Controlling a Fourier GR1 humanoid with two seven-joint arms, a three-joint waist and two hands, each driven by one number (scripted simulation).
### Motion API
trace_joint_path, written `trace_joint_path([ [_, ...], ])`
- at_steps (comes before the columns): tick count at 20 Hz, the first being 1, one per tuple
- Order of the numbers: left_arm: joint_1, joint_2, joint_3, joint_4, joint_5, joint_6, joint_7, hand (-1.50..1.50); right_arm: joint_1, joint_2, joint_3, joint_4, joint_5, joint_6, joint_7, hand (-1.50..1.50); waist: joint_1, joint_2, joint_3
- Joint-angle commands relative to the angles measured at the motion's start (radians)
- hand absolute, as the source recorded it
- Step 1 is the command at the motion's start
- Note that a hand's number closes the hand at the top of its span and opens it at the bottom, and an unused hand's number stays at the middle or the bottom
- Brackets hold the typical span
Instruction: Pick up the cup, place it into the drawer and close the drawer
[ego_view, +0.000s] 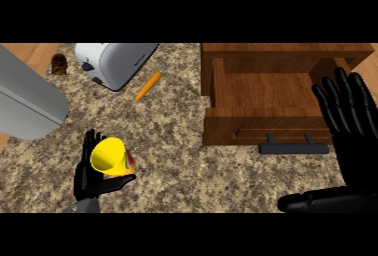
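No text, label, brand, number or sign can be read anywhere in the head view: not on the yellow cup, the toaster, or the wooden drawer.

The speckled counter carries a toaster, a carrot and an open wooden drawer

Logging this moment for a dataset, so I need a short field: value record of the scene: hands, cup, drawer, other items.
left hand: open beside the cup
cup: yellow, standing on the counter
right hand: open, fingers up, beside the drawer
drawer: wooden, pulled open, nothing seen inside
handle: dark bar on drawer front
other items: toaster, carrot
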Motion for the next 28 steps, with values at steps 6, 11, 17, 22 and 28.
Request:
trace_joint_path([
  [6, 0.000, -0.014, -0.022, 0.007, 0.032, -0.133, -0.046, 1.50, 0.011, -0.032, -0.058, -0.031, -0.068, 0.024, 0.034, -1.50, 0.002, -0.001, 0.000],
  [11, -0.064, 0.033, -0.001, 0.134, 0.016, -0.194, -0.166, 1.50, 0.016, -0.038, -0.066, 0.020, -0.048, 0.043, -0.017, -1.50, -0.002, 0.001, 0.000],
  [17, -0.059, 0.014, -0.003, 0.081, 0.010, -0.122, -0.196, 1.50, -0.074, -0.022, -0.017, 0.005, 0.005, -0.015, 0.051, -1.50, 0.002, 0.000, 0.000],
  [22, -0.169, 0.066, 0.042, 0.229, 0.010, -0.138, -0.256, 1.50, -0.058, -0.055, -0.086, 0.040, -0.068, 0.033, 0.023, -1.50, -0.007, 0.004, -0.001],
  [28, -0.069, 0.034, -0.004, 0.001, 0.026, -0.140, -0.210, 1.50, -0.001, -0.019, -0.038, 0.010, -0.027, 0.015, 0.012, -1.50, 0.006, -0.002, 0.001],
])
